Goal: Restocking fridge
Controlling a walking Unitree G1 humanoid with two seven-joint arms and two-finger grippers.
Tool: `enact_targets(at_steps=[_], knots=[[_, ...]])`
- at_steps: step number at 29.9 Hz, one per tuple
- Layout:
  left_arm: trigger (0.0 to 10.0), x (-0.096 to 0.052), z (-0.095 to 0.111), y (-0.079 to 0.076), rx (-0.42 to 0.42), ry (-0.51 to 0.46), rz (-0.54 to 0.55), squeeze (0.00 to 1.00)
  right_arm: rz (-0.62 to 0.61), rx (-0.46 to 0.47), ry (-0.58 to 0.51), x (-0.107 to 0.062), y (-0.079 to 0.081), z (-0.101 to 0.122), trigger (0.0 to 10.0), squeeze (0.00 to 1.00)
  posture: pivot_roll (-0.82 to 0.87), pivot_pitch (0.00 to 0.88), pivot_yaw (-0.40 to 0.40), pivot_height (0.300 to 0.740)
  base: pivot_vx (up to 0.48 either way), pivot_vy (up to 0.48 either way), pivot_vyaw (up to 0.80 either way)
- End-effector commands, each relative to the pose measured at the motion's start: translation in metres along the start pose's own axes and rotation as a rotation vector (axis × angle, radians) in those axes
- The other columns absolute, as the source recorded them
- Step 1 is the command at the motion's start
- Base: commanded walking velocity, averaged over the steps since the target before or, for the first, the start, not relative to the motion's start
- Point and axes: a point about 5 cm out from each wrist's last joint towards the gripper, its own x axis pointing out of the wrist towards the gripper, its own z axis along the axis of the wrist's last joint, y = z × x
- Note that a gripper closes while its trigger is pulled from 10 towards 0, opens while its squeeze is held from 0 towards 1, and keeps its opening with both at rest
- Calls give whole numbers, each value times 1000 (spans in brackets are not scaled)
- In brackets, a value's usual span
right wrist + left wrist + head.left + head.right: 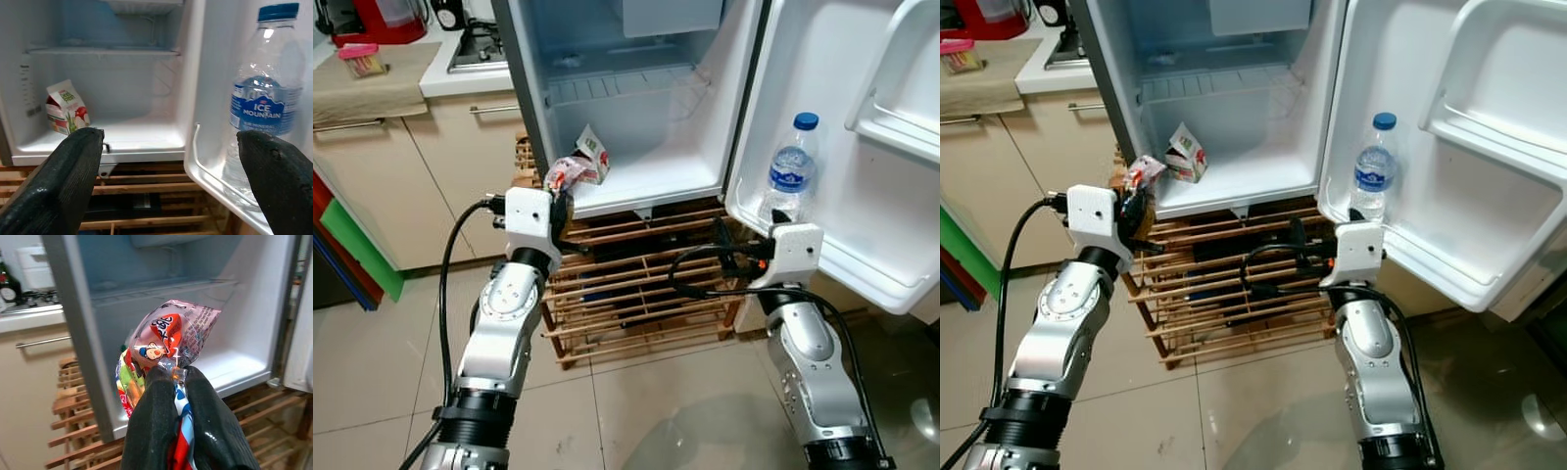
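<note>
My left gripper is shut on a pink and red snack packet, held at the front left corner of the open small fridge. The packet hangs just outside the fridge floor. A small red and green carton stands upright on that floor. A clear water bottle with a blue cap stands in the lower door shelf. My right gripper is open, its fingers spread wide, just below and in front of the bottle.
The fridge sits on a wooden slatted rack. Beige kitchen cabinets and a counter with a hob stand to the left. The open door reaches out on the right. Tiled floor lies in front.
</note>
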Motion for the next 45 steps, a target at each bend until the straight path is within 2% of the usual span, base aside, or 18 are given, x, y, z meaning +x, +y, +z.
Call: enact_targets(at_steps=[1,15,22,25,29,31,32,33,34,35,36,37,38,39,40,43,45], knots=[[10000,6,11,-3,-9,-46,-27,0,7,6,40,-2,0,-7,10000,227,-88,0,89,740,0,0,-800],[10000,10,11,1,-23,-37,10,0,17,-18,64,-2,1,-12,10000,224,-91,0,82,740,0,464,-744],[10000,13,13,-4,0,-42,-15,0,46,-14,56,-4,5,-11,10000,224,-93,0,79,740,261,339,0],[10000,12,7,-7,21,-11,-23,0,22,-10,52,-7,0,-12,10000,220,-95,0,80,740,0,0,0],[10000,7,-2,-14,-1,19,-58,0,-40,1,70,-10,-9,-16,10000,220,-95,0,79,740,0,0,0],[10000,7,-2,-14,-1,19,-58,0,-40,1,70,-10,-9,-16,10000,220,-95,0,79,740,0,0,0],[10000,4,-6,-16,-8,36,-78,0,-56,11,82,-11,-12,-18,10000,216,-94,0,78,740,0,0,0],[10000,-4,-17,-13,-2,69,-94,0,-58,8,87,-12,-13,-18,10000,220,-101,0,81,740,0,0,0],[10000,-4,-17,-13,-2,69,-94,0,-58,8,87,-12,-13,-18,10000,220,-101,0,81,740,0,0,0],[10000,-10,-24,-10,3,92,-104,0,-56,5,89,-13,-14,-19,10000,220,-101,0,81,740,0,0,0],[10000,-26,-36,1,-23,146,-76,0,-50,-3,93,-18,-15,-18,10000,220,-101,0,75,740,0,0,0],[10000,-26,-36,1,-23,146,-76,0,-50,-3,93,-18,-15,-18,10000,220,-101,0,75,740,0,0,0],[10000,-41,-40,12,-44,171,-30,0,-39,-10,98,-24,-15,-18,10000,220,-95,0,66,740,0,0,0],[10000,-41,-40,12,-44,171,-30,0,-39,-10,98,-24,-15,-18,10000,220,-95,0,66,740,0,0,0],[10000,-50,-39,17,-62,180,-13,0,-33,-17,103,-31,-16,-18,10000,220,-84,0,50,740,0,0,0],[10000,-53,-32,10,-91,155,-40,0,-26,-21,110,-36,-17,-19,10000,220,-74,0,35,740,0,0,0],[10000,-43,-22,-5,-62,98,-116,0,-16,-40,106,-32,-16,-19,10000,220,-74,0,33,740,240,0,-313]])
